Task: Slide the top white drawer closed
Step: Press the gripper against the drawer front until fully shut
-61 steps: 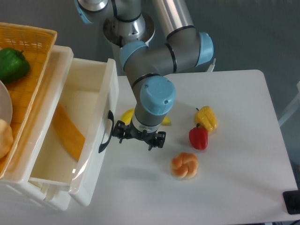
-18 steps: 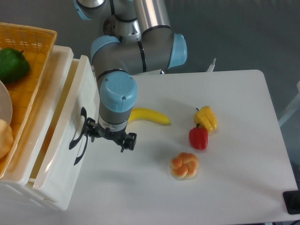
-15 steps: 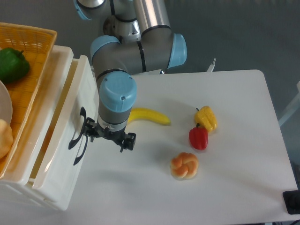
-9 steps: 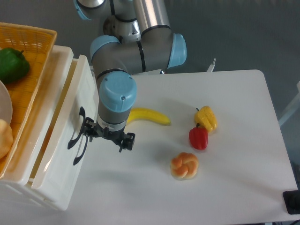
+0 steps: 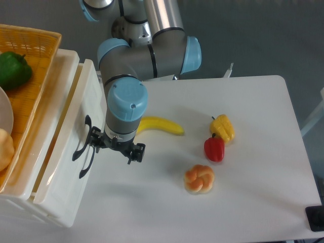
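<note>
Pincer [image 5: 115,148] hangs with jaws spread wide, one finger touching the black handle [image 5: 83,153] of the top white drawer [image 5: 68,152], which sits nearly shut just left of the banana [image 5: 158,125] on the tabletop [image 5: 253,202].

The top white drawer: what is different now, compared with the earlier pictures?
The glossy white plastic top drawer with the curved black handle has slid left, from wide open to nearly shut. The arm's two-finger gripper moved left with it, pressing at the drawer front; it grasped nothing. This uncovered the yellow banana. The yellow pepper, red pepper, bread roll and orange wicker basket stayed put.
</note>
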